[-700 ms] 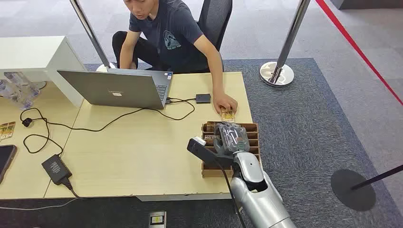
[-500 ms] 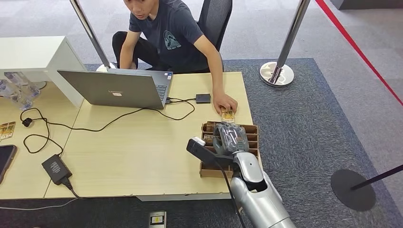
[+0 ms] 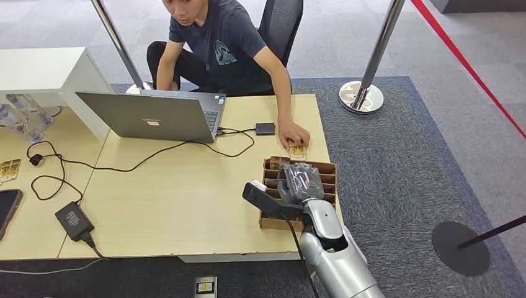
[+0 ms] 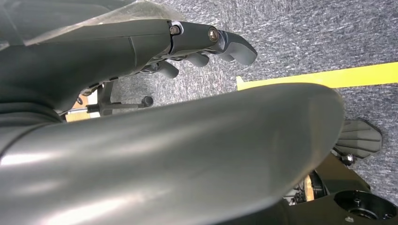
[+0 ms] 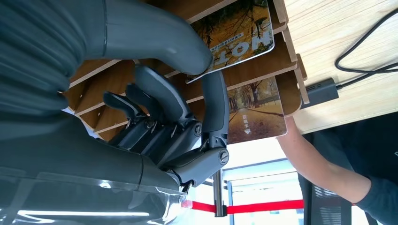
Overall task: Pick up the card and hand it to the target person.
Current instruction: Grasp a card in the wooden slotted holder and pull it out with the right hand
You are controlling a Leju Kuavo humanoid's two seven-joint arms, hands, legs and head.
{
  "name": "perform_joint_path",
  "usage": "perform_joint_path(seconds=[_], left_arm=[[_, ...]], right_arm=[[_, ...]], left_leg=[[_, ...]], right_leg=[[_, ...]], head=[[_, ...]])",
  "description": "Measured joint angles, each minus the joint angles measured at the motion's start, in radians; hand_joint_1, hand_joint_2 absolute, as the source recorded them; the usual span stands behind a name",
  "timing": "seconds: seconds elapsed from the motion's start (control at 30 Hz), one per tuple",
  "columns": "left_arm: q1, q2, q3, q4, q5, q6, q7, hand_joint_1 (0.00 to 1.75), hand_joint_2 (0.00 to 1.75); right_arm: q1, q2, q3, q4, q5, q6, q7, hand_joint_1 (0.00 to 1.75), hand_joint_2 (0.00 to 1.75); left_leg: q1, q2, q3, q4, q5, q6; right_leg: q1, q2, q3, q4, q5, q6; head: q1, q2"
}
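A wooden slotted card holder (image 3: 329,186) sits at the table's right edge with my right hand (image 3: 300,181) over it. In the right wrist view the hand (image 5: 178,122) pinches the corner of a card printed HOTEL (image 5: 239,33) between thumb and one finger, and its other fingers are curled. The card still stands in its slot of the holder (image 5: 263,65). A second autumn-picture card (image 5: 257,112) sits in the end slot. The seated person (image 3: 223,43) rests a hand (image 3: 293,133) on another card on the table just beyond the holder. My left hand (image 4: 206,44) hangs over carpet, holding nothing.
A grey laptop (image 3: 149,117), black cables (image 3: 124,166), a power adapter (image 3: 73,220) and a small black box (image 3: 265,128) lie on the table. A phone (image 3: 6,208) sits at the left edge. A stanchion base (image 3: 361,96) stands beyond the table's right corner.
The card holder has slid a little toward the table's far left under my right hand. The person's hand has stayed on the card beyond the holder.
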Motion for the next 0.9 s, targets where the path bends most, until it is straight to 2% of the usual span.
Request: perform_joint_path(seconds=[0.9], left_arm=[[0.0, 0.0, -0.001, 0.0, -0.007, -0.01, -0.009, 0.0, 0.0]], right_arm=[[0.016, -0.016, 0.0, -0.022, -0.011, -0.006, -0.027, 1.75, 1.75]], left_leg=[[0.0, 0.0, 0.0, 0.0, 0.002, 0.001]], right_leg=[[0.0, 0.0, 0.0, 0.0, 0.002, 0.0]], head=[[0.0, 0.0]])
